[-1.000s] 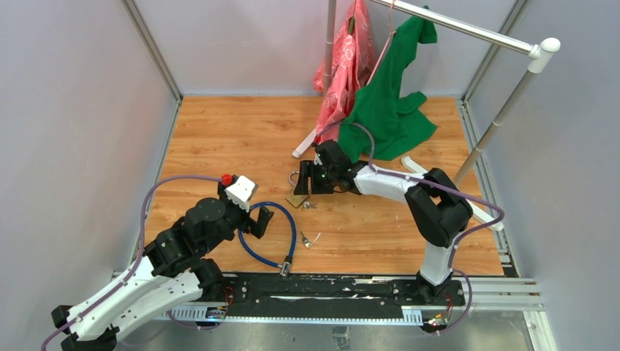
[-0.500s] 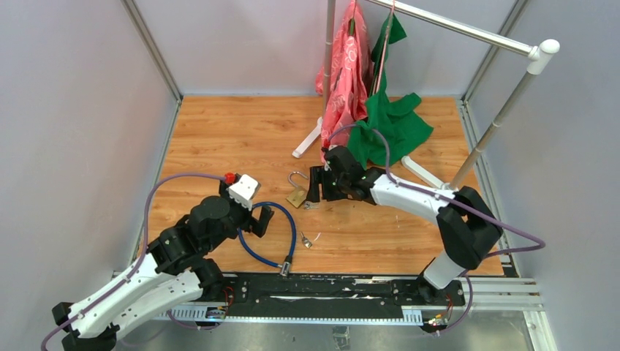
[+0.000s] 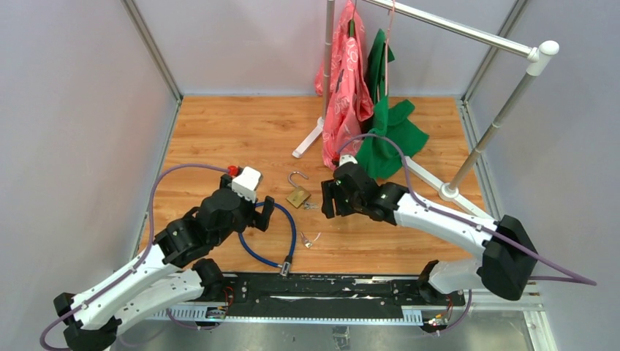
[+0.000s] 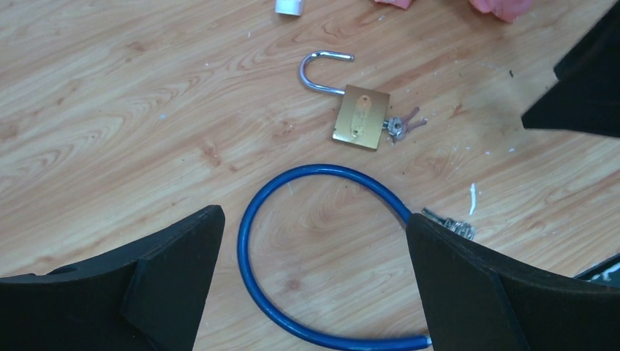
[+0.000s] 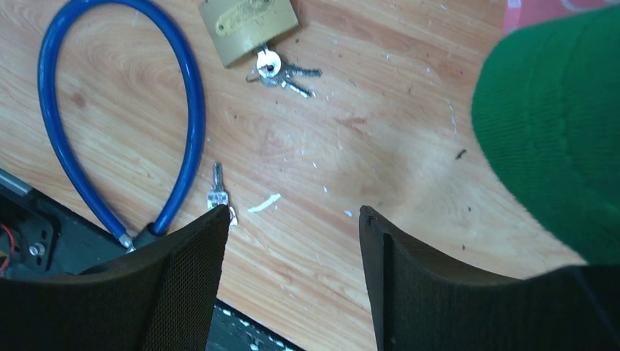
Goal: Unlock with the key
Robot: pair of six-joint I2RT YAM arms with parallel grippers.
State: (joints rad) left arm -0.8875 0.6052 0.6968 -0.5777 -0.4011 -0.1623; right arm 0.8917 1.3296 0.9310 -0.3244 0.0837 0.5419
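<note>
"Okay, quick: where's the padlock (image 3: 297,196) sitting?" my checker asks.

"Mid-table, flat on the wooden table (image 3: 219,139), between my two grippers and touching neither. The body is brass, squarish, with an oval stamp on its face. The steel shackle (image 4: 324,72) is up and swung out: one leg is in the body, and the other end is free."

"Key?"

"A small key bunch (image 4: 401,126) is at the bottom edge of the body, on the side away from the shackle. One round-headed key (image 5: 268,64) butts against that edge. I can't see the keyhole itself."

"Grippers?"

"The left gripper (image 3: 263,217) is spread wide with nothing in it. It hovers over the curve of the blue cable lock (image 3: 293,227), and its camera sees the padlock up ahead. The right gripper (image 3: 327,199) also has its fingers apart with bare wood between them. It is just right of the padlock, off the table."

"Anything else near?"

"A second key set (image 3: 308,239) lies loose on the table by the cable, nearer the arm bases. The cable's metal end reaches the black rail at the near edge. Behind the padlock a red garment (image 3: 343,88) and a green garment (image 3: 387,135) hang from the rack (image 3: 468,33), and the green one fills the corner of my right wrist view."
</note>
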